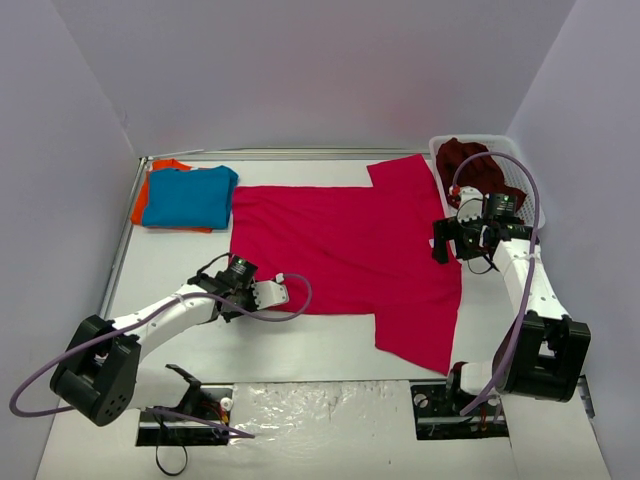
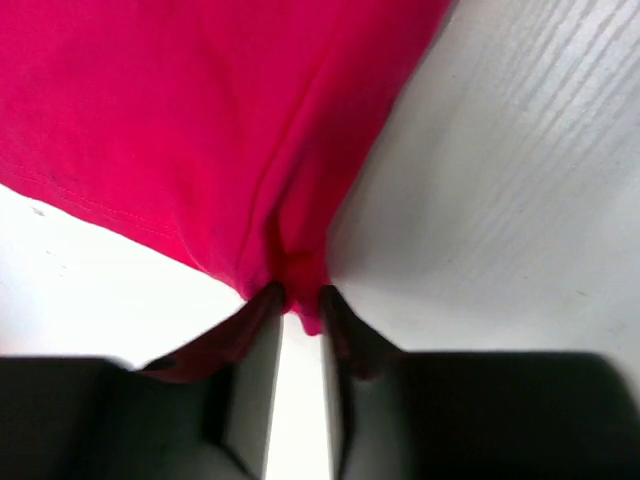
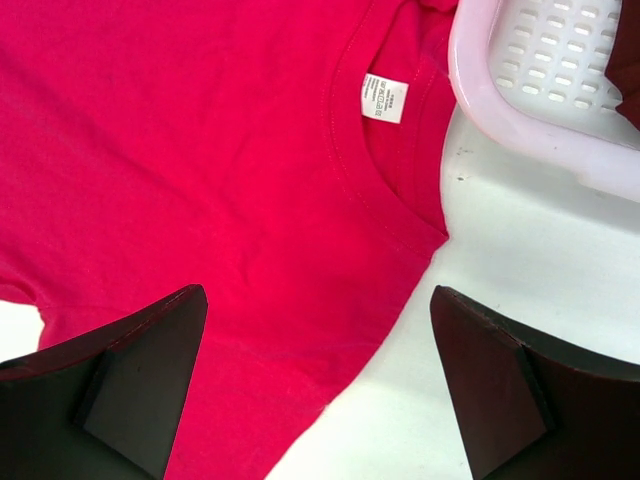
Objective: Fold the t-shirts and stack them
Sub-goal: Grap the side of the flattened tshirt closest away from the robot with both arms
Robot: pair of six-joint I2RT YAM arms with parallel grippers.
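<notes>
2 tools meet 1 crimson-pink t-shirt [image 1: 345, 240] spread flat mid-desk [image 1: 180, 270]. Left tool [image 2: 297, 300] is clamped on its hem corner at 7 o'clock. Right tool [image 3: 318, 295] hangs with fingers wide apart over the collar at 3 o'clock, beside the white basket [image 3: 475, 85]. Blue t-shirt [image 1: 190, 195] lies folded on orange t-shirt [image 1: 141, 208] at 10 o'clock; maroon t-shirt [image 1: 470, 160] sits in the basket.

Bright, even, diffuse light fills the overhead view; the white counter [image 1: 330, 335] carries only faint, soft shadows under the arms. A shiny strip [image 1: 310, 405] at its near edge throws patchy glare. Up close in the left wrist view, the crimson-pink t-shirt [image 2: 200, 130] looks saturated and soft, and the pincer fingers [image 2: 245, 400] are dark and blurred. The right wrist view is sharper, though the label [image 3: 385, 98] print is unreadable.
</notes>
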